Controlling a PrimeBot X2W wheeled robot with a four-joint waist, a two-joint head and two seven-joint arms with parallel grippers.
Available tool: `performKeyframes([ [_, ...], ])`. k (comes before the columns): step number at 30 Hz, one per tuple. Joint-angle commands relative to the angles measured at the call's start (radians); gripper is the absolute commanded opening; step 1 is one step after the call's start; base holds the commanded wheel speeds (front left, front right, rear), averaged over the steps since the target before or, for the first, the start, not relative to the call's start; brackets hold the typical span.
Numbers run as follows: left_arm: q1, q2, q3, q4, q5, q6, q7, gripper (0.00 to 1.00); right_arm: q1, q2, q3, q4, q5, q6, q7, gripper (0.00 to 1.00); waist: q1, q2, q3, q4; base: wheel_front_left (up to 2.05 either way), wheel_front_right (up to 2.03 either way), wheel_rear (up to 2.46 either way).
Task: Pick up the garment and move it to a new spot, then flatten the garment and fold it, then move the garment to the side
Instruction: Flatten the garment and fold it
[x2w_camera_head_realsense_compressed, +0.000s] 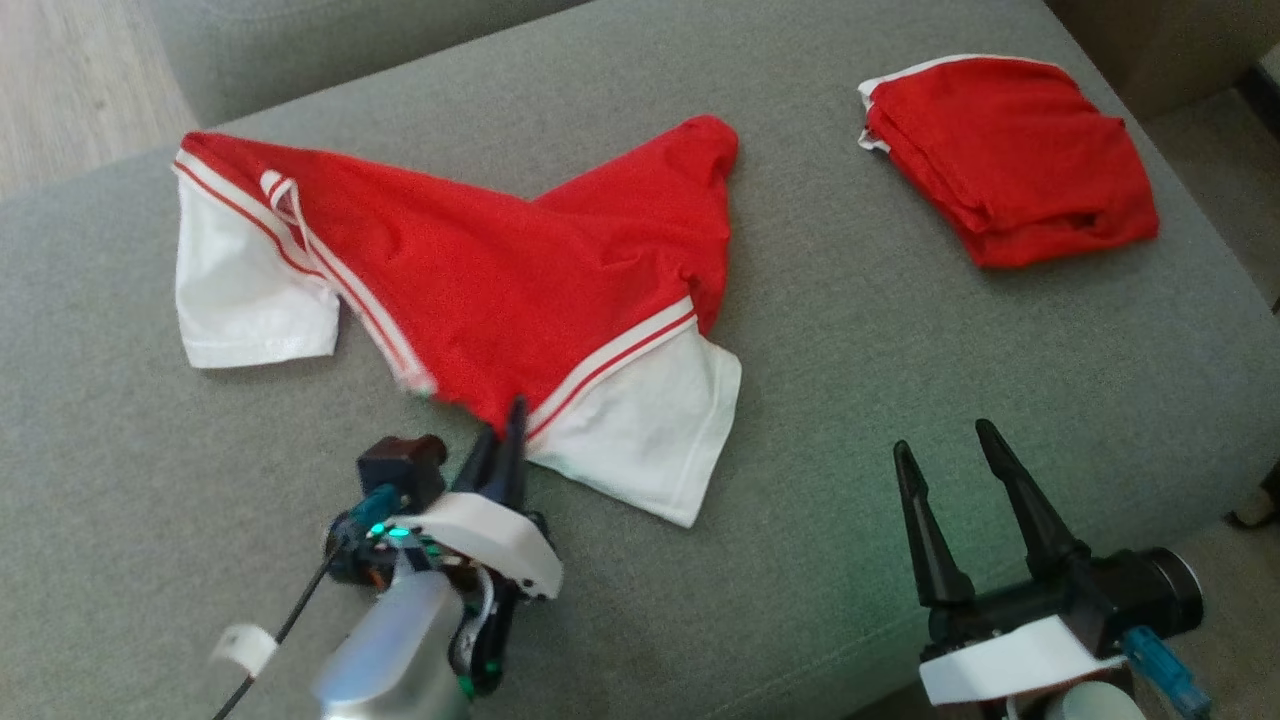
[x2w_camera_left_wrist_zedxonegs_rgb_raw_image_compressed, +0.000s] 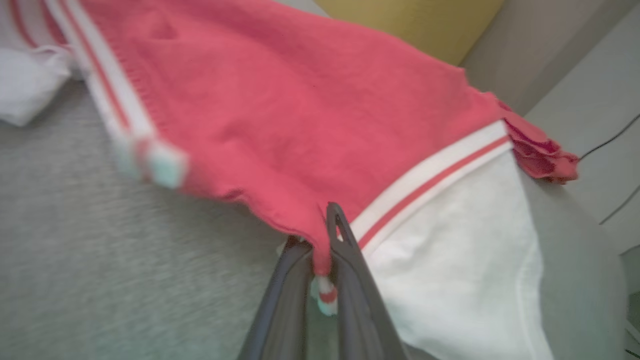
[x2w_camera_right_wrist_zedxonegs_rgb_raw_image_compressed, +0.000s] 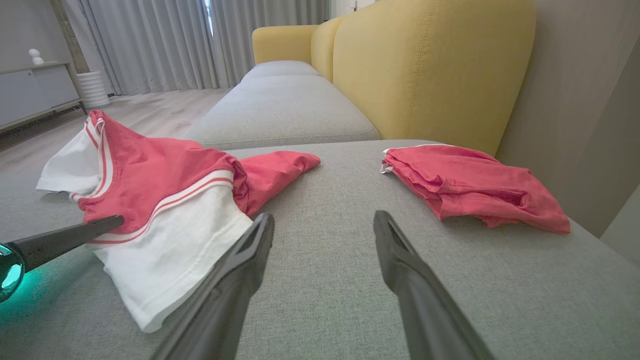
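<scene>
Garment (x2w_camera_head_realsense_compressed: 520, 250), red with white sleeves, lies crumpled on grey cushion (x2w_camera_head_realsense_compressed: 850, 400), well left of folded red piece (x2w_camera_head_realsense_compressed: 1010, 160); my left gripper (x2w_camera_head_realsense_compressed: 508, 425) at garment's near edge, jaws clenched on red hem; right gripper (x2w_camera_head_realsense_compressed: 940, 435) nearer me than folded piece, jaws released, nothing in them; I judge pick-up barely begun; move, flatten, fold, set-aside all left.

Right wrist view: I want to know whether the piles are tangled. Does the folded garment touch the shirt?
No, bare cushion lies between the folded garment and the shirt.
</scene>
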Motion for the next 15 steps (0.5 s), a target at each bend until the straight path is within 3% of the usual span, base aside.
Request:
performKeyframes([
  [1,-0.035,-0.003,-0.005,-0.028,-0.016,-0.023,0.005,0.00,-0.020,-0.007,0.024,-0.026,-0.003,-0.001,-0.006,1.00,0.0000,0.0000,-0.014,0.000,0.00,0.00,0.00],
  [8,-0.186,-0.003,-0.107,-0.192,-0.087,-0.062,0.026,0.00,0.009,-0.007,0.041,-0.021,-0.009,-0.001,-0.006,1.00,0.0000,0.0000,-0.098,0.010,0.00,0.00,0.00],
  [15,-0.441,-0.003,-0.112,-0.311,-0.149,-0.074,0.096,0.00,0.040,-0.007,0.052,-0.012,-0.024,-0.001,-0.006,1.00,0.0000,0.0000,-0.184,0.029,0.00,0.00,0.00],
])
